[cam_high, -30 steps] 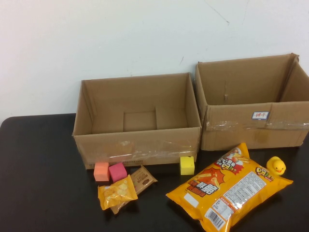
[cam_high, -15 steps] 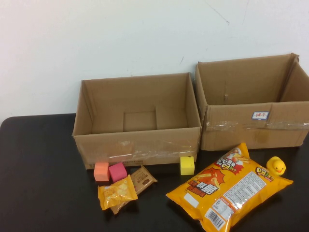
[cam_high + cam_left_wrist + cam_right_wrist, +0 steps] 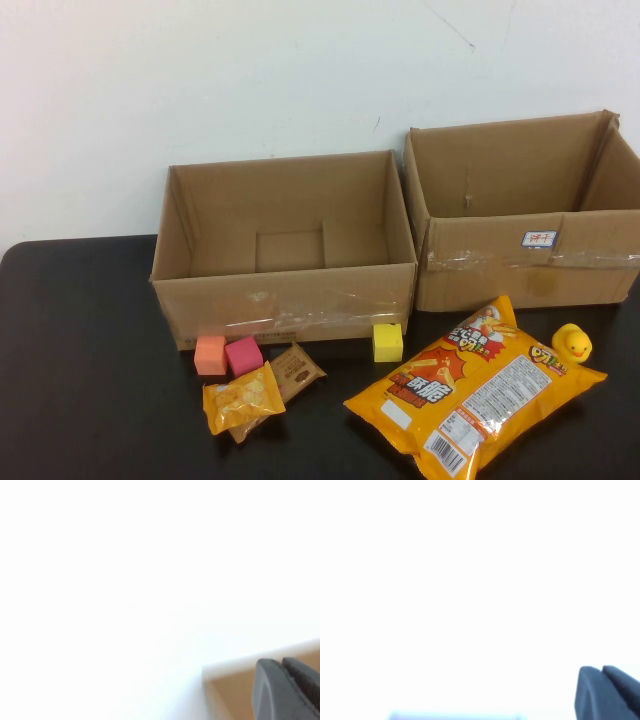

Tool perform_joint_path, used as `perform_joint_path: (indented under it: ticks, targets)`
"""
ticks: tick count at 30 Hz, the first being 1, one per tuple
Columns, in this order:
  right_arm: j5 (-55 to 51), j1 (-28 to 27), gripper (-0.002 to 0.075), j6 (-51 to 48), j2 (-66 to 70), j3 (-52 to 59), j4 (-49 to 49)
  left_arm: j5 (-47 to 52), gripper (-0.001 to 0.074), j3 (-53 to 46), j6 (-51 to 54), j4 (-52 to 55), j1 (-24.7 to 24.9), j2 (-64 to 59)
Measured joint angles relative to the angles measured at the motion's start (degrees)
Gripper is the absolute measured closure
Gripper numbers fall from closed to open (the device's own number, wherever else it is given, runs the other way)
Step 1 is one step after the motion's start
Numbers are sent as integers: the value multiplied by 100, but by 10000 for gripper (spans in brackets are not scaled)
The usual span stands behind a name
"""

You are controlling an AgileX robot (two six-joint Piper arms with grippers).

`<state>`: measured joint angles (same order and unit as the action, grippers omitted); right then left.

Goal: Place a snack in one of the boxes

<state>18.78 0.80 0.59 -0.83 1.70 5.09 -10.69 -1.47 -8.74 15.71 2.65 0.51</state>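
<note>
Glare hides both wrist views; left gripper (image 3: 287, 690) and right gripper (image 3: 606, 692) jaws closed, empty.

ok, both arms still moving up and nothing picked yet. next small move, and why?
Probably bring the left gripper, shut and out of the high view, down over the small yellow snack packet and open it. That packet lies loose on the table in front of the left box, which looks empty. The right gripper, also shut, is still moving up.
</note>
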Motion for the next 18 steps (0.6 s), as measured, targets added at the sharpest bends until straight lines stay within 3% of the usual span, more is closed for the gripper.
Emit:
perform_joint_path:
  ticks: [5,10,15,18]
  targets:
    - [1511,0,727,0,0,0,9,-1429,736,0,-11,203,0,0]
    - [1890,0,727,0,0,0,13,-2325,736,0,-90,242,0,0]
    - [1862,0,727,262,0,0,13,-2547,736,0,-216,-127,0,0]
    - [1863,0,727,471,0,0,-159,-2051,736,50,-317,-364,0,9]
